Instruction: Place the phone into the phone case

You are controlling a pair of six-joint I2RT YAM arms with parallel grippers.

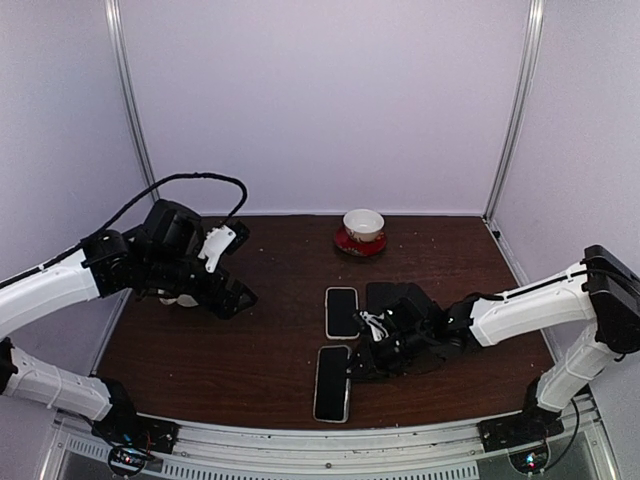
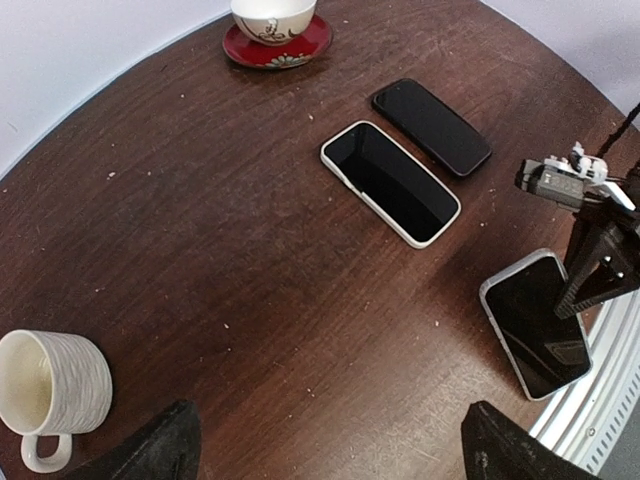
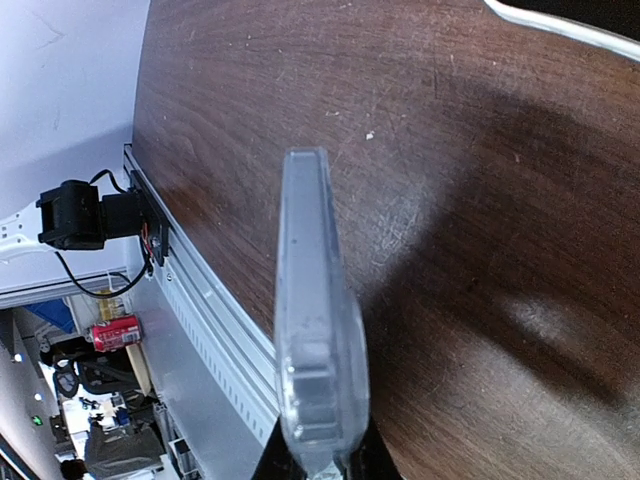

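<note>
Although a dark face that looks like the phone (image 2: 535, 325) already fills the clear phone case (image 3: 318, 330), I cannot tell whether it is pressed fully home, so seating may remain. The right gripper (image 1: 360, 362) has its jaws closed on that case's edge, lifting it at 6 o'clock on the worktop (image 1: 250, 350). The left gripper (image 1: 232, 296), at 9 o'clock, has its jaws spread wide and empty. A second cased phone (image 2: 390, 182) lies centrally, with a bare black phone (image 2: 432, 127) at its 3 o'clock.
</note>
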